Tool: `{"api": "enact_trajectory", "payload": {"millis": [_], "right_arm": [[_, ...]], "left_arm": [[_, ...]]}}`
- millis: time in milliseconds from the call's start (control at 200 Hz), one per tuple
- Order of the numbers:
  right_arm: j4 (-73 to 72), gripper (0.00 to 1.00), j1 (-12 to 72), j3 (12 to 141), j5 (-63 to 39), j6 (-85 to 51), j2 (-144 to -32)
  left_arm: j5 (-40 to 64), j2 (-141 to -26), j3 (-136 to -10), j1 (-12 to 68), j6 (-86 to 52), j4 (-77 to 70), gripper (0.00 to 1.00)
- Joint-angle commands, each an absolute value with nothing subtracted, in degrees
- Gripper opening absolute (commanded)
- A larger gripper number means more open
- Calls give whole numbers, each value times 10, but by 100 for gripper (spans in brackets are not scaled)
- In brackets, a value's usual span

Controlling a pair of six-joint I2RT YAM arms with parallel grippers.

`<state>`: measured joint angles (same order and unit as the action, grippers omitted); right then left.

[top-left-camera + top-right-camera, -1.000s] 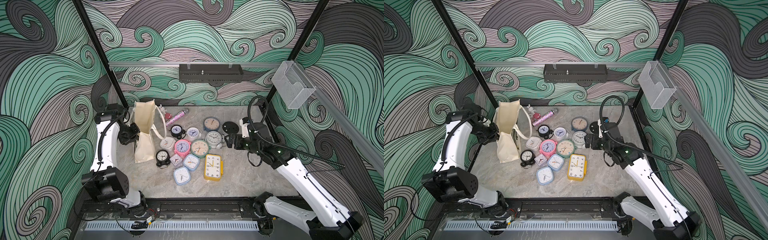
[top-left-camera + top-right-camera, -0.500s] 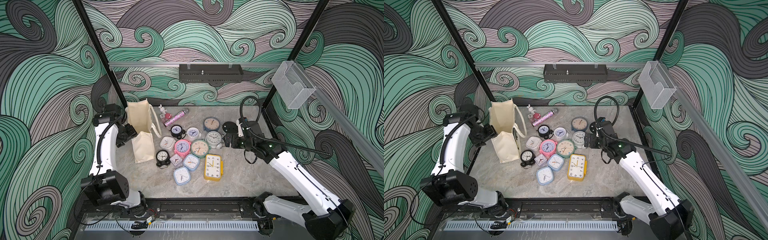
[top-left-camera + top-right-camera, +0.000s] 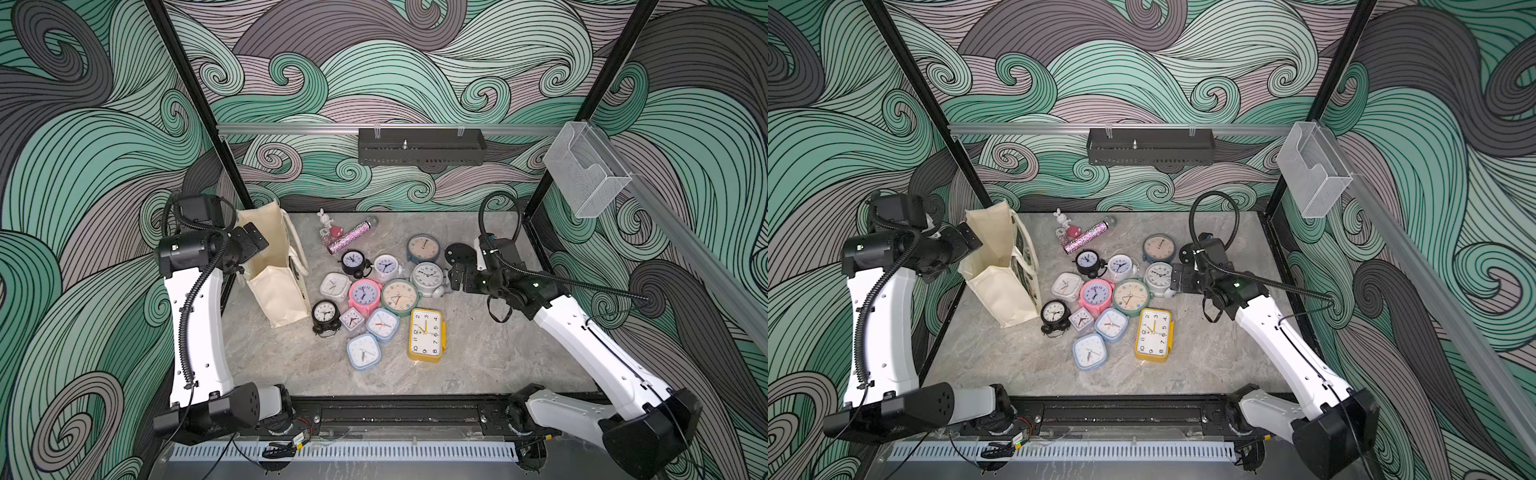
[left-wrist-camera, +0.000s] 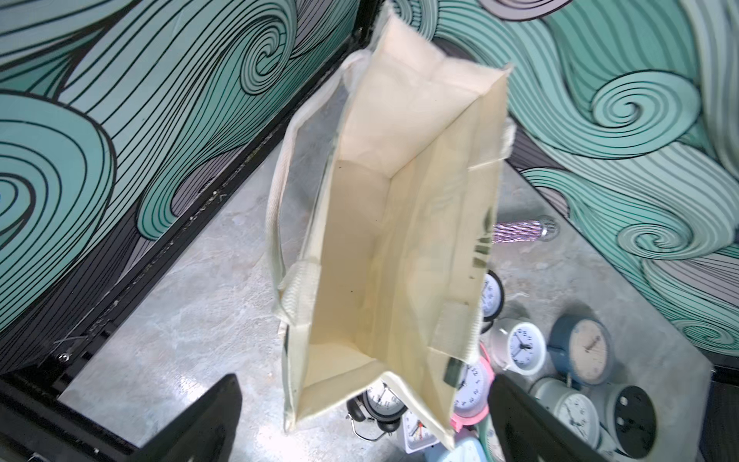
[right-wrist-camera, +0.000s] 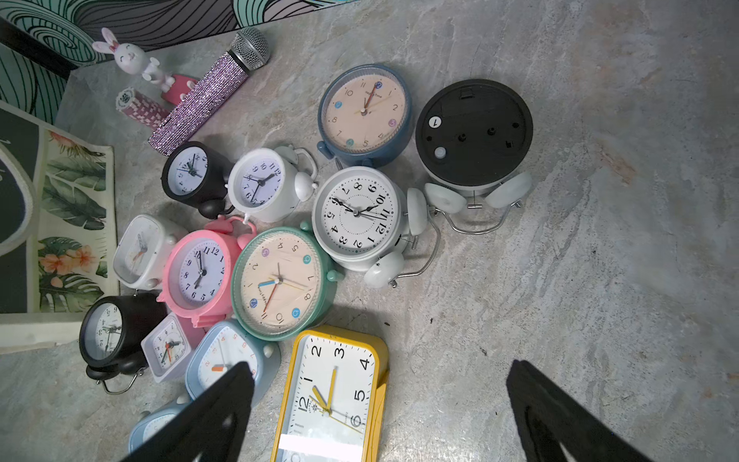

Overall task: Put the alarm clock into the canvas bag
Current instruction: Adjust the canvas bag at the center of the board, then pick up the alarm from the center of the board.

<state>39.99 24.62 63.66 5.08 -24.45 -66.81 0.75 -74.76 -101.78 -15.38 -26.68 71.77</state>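
Observation:
The cream canvas bag stands upright at the table's back left, mouth open; nothing shows inside it in the left wrist view. My left gripper hangs open by the bag's upper left rim, holding nothing. Several alarm clocks lie clustered right of the bag, among them a yellow rectangular one and a white twin-bell one. My right gripper is open and empty at the cluster's right edge, beside the white clock.
A bunny figurine, a glitter microphone and a stack of chips lie behind the clocks. A clock lying face down sits at the cluster's far right. A clear box hangs on the right rail.
My left gripper was shut on the bag's rim; it has opened, let go and risen. The bag now stands free with a wider mouth. The right gripper has barely moved.

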Motion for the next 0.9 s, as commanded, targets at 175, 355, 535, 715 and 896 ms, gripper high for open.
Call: {"api": "enact_trajectory", "payload": {"millis": [175,355,535,715,896], "right_arm": [[363,94,141,593,-32,-298,-665],[290,86,95,529,-52,-350,-671],[133,70,63,439,-103,-428,-692],[41,67,56,408,-88,-460,-747],[-16,59,43,414,-105,-495,-836]], "left_arm": [[104,-733,-1103,-109,-280,686,99],[219,-745,-1087,53,-266,600,99],[346,-738,-963,140,-260,490,99],[417,-735,-867,216,-257,397,99],[419,-745,-797,254,-271,319,98]]}}
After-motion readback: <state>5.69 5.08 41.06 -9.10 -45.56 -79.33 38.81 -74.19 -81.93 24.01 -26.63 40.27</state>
